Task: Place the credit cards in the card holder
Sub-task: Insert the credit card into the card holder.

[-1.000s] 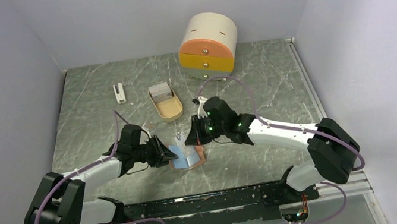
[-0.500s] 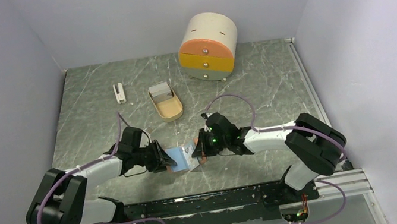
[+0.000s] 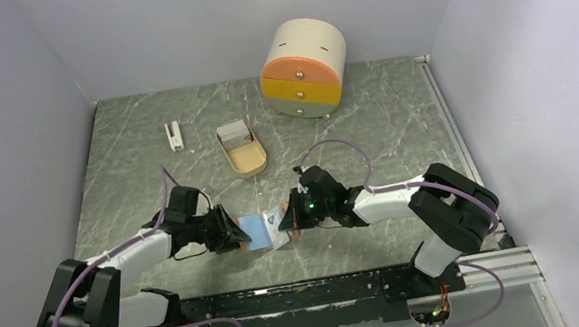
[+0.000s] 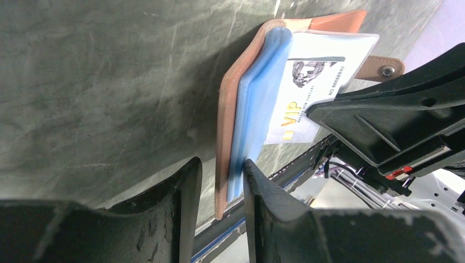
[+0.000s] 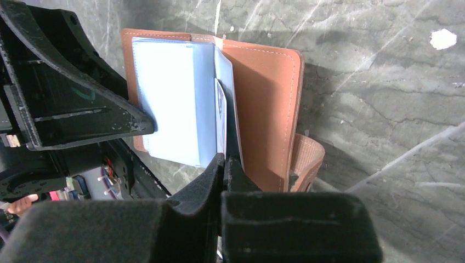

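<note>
Top external, card holder [image 3: 264,229] barely shifted since before, left gripper [image 3: 237,231] closing on its edge, right gripper [image 3: 284,221] pinching a credit card [image 4: 307,82].

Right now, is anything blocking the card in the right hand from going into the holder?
Nothing visible does. The right hand pinches the white VIP card against the blue sleeves of the card holder; the left hand is closing on the opposite edge, clear of it.

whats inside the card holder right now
The open card holder holds pale blue clear sleeves, with a white VIP card partly slid in among them. The sleeves and right gripper hide any other cards.
</note>
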Tool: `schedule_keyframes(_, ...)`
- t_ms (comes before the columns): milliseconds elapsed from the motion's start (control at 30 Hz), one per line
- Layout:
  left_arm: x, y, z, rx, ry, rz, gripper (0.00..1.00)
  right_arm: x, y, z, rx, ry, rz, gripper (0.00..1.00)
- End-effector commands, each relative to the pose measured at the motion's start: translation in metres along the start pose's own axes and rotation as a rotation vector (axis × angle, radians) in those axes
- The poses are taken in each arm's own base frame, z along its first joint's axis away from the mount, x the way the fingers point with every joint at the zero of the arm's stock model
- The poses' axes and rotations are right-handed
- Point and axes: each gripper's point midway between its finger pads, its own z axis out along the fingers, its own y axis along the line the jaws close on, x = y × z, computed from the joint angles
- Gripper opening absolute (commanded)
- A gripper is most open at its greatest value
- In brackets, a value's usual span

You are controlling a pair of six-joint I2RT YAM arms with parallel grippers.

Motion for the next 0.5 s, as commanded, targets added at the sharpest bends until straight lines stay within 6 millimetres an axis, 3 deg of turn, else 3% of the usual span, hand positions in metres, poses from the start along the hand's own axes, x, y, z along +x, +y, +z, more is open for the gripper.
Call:
schedule_keyframes(0,-0.002,0.001,-0.008,0.006,-0.018,0.000,0.39,0.003,-0.014,0.005,0.056,0.017,-0.008,0.00)
schedule_keyframes(67,-0.002,0.003,-0.009,-0.001,-0.023,-0.003,0.37,0.003,-0.013,0.005,0.057,0.022,-0.012,0.00)
schedule_keyframes(333,0.001,0.009,-0.004,-0.012,-0.004,-0.015,0.10,0.004,0.004,-0.002,-0.016,0.041,0.001,0.00)
schedule_keyframes(467,-0.003,0.004,-0.004,0.003,0.000,0.007,0.09,-0.004,0.025,-0.008,-0.086,0.017,0.015,0.00)
